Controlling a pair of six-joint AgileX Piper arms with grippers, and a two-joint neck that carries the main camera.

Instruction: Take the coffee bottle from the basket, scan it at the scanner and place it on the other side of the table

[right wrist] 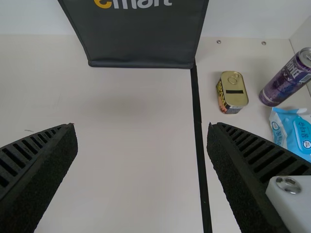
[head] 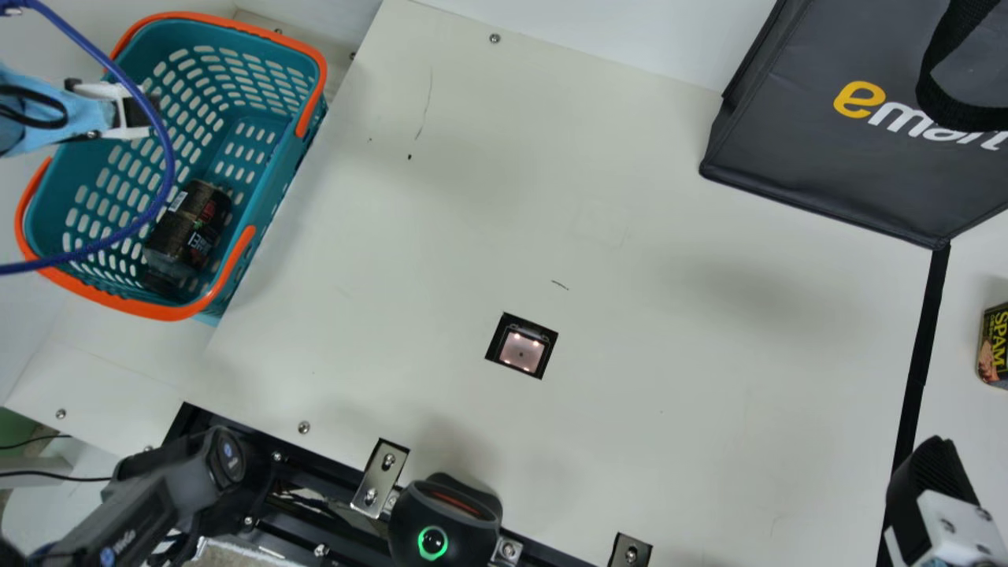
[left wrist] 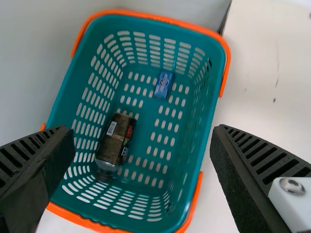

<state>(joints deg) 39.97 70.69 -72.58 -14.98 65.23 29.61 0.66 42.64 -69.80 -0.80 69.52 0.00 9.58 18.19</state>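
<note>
**Located ungripped in basket (left wrist: 155, 18): coffee bottle (left wrist: 112, 145)**

Found left gripper (left wrist: 143, 133) empty, spread wide above the basket, presumably to straddle the bottle. Noted the latter on its side in the basket's near half, cap toward the near rim, probably grippable across its girth. Saw blue packet (left wrist: 164, 85) toward the far rim. Located scanner (head: 522, 352) face-up, inside the near edge of bench (head: 669, 441), apparently for reading from above. Recorded right gripper (right wrist: 142, 127) open, empty, toward the bench's right edge.

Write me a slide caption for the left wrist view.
My open left hand above a teal basket where a coffee bottle and a small blue pack lie apart.
</note>
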